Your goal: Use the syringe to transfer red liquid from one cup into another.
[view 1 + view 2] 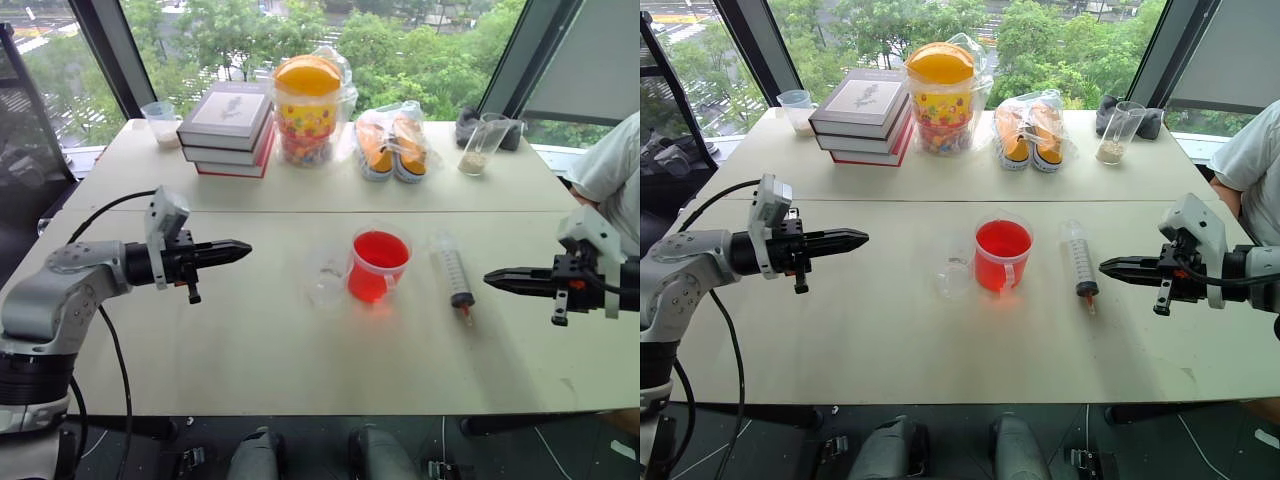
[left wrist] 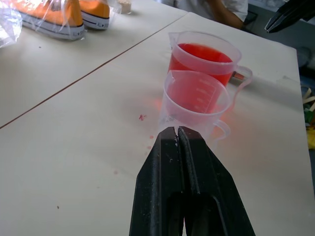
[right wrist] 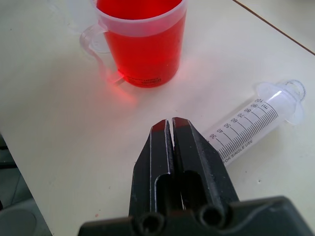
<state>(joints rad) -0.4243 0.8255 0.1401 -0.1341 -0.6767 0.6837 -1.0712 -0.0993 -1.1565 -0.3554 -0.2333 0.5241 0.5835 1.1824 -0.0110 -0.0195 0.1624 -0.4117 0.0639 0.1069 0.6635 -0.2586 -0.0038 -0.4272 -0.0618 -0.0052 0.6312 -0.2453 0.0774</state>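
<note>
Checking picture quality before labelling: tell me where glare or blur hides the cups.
Left eye view: small clear cup nearly vanishes against the pale table. Left wrist view: both cups sharp, red cup casting red glow. Right wrist view: syringe markings legible.

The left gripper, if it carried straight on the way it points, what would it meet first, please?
Most likely the small clear cup, which stands right ahead of the shut left gripper, with the red cup just behind it; how high the fingers would pass is unclear.

Office-like room: tables, big windows.
</note>
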